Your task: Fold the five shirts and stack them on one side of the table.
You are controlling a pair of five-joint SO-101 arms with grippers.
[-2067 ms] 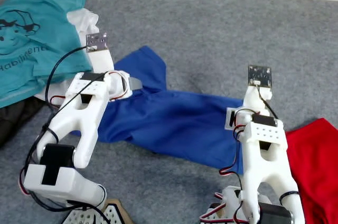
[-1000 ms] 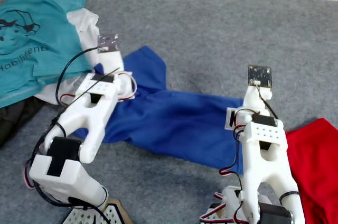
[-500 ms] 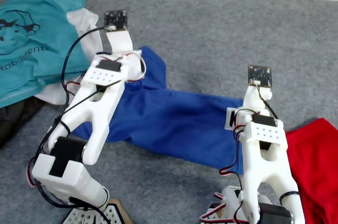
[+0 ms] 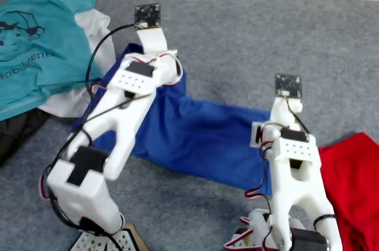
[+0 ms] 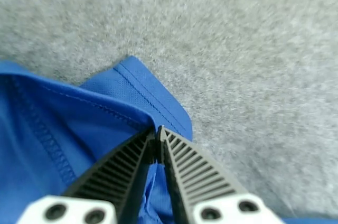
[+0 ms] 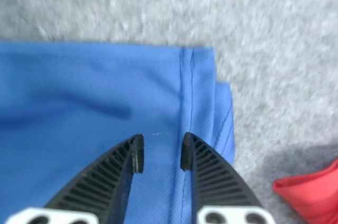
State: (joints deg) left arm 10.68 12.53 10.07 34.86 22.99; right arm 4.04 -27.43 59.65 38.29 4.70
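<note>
A blue shirt lies spread across the middle of the grey table. My left arm stretches over its far left part. In the left wrist view my left gripper is shut on a folded hem of the blue shirt, just above the grey surface. My right arm stands over the shirt's right end. There my right gripper hangs open, its fingertips a narrow gap apart over the blue shirt near the stitched hem.
A teal printed shirt lies at the far left over a white shirt, with a dark garment below them. A red shirt lies at the right edge, its corner near my right gripper. Bare grey table stretches behind.
My left arm has swung away from the front edge and to the right, carrying the blue shirt's left part with it. The right arm has barely moved.
</note>
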